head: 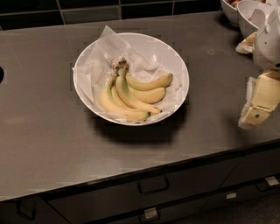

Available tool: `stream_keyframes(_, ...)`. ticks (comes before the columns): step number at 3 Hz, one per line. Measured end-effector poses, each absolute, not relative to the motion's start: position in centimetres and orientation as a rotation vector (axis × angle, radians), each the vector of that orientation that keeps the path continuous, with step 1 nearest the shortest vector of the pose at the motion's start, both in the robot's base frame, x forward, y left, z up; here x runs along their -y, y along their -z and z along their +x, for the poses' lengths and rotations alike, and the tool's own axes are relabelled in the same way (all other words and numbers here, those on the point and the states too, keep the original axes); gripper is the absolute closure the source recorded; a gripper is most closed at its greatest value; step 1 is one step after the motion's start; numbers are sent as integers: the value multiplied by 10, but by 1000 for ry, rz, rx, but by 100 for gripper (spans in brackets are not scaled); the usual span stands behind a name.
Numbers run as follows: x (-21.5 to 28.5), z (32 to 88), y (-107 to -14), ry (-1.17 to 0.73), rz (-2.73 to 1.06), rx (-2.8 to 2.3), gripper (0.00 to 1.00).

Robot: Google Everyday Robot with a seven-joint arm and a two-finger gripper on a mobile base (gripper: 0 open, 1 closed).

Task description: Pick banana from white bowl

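Note:
A bunch of four yellow bananas (131, 95), joined at a brownish stem at the top, lies in the large white bowl (175, 59), on crumpled white paper. The bowl sits in the middle of the grey countertop. My gripper (258, 105) is at the right edge of the view, well to the right of the bowl and above the counter's front right part. It is cream-coloured, hangs below a white arm housing, and holds nothing that I can see.
Smaller white bowls with food (247, 13) stand at the back right corner. A dark tiled wall runs along the back. The counter's front edge (131, 175) drops to drawers with handles (153, 186) below.

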State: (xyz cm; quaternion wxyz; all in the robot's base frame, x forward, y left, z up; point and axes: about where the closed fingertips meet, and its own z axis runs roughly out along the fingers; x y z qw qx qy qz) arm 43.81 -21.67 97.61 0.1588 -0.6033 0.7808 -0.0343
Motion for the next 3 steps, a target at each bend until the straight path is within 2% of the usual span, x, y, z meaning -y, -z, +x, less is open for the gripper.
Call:
stream_keyframes(2,210,441,-977,86,-1714,-2213,0)
stream_keyframes(3,187,448,-976,36,-1682,-2159,0)
